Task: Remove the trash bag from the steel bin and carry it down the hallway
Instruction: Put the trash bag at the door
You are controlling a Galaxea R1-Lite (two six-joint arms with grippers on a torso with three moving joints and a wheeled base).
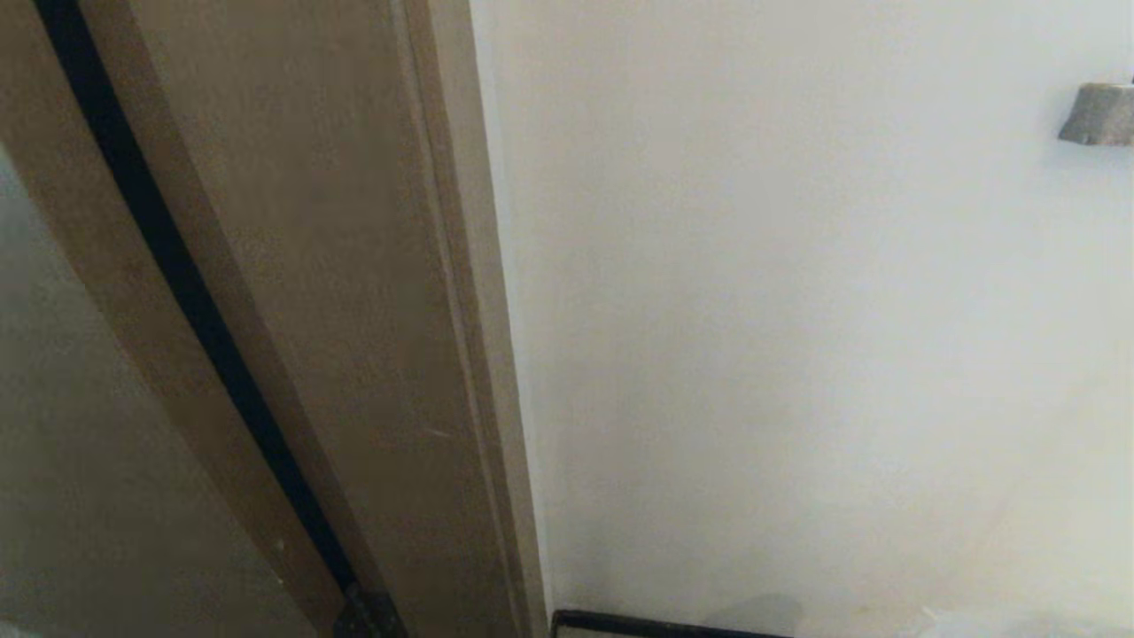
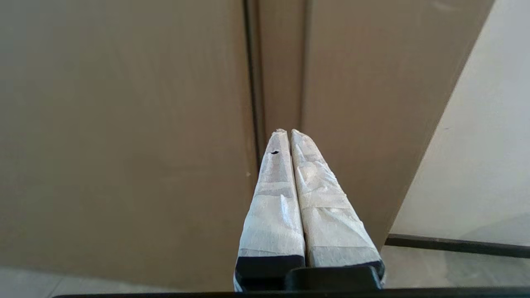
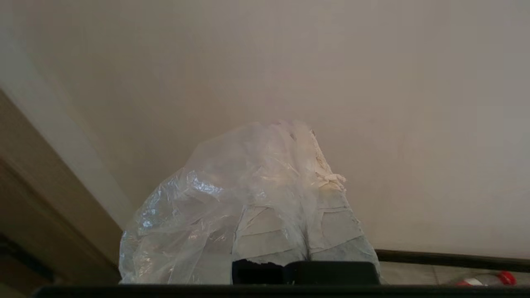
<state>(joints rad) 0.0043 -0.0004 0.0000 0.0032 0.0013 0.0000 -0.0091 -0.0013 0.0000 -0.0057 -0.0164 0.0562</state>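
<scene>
In the right wrist view my right gripper [image 3: 299,131] is shut on the trash bag [image 3: 194,211]. The thin clear wrinkled plastic drapes over one taped finger and hangs down beside it. It faces a plain white wall [image 3: 372,103] close ahead. My left gripper [image 2: 288,131] shows in the left wrist view with its white-taped fingers pressed together and nothing between them, pointing at a brown door [image 2: 124,124]. The steel bin is out of view. Neither arm shows in the head view.
The head view is filled by a brown door frame [image 1: 354,310] on the left and the white wall [image 1: 797,310] on the right, both very near. A black baseboard [image 1: 656,626] runs along the wall's foot. A red-and-white object [image 3: 490,279] lies on the floor by the baseboard.
</scene>
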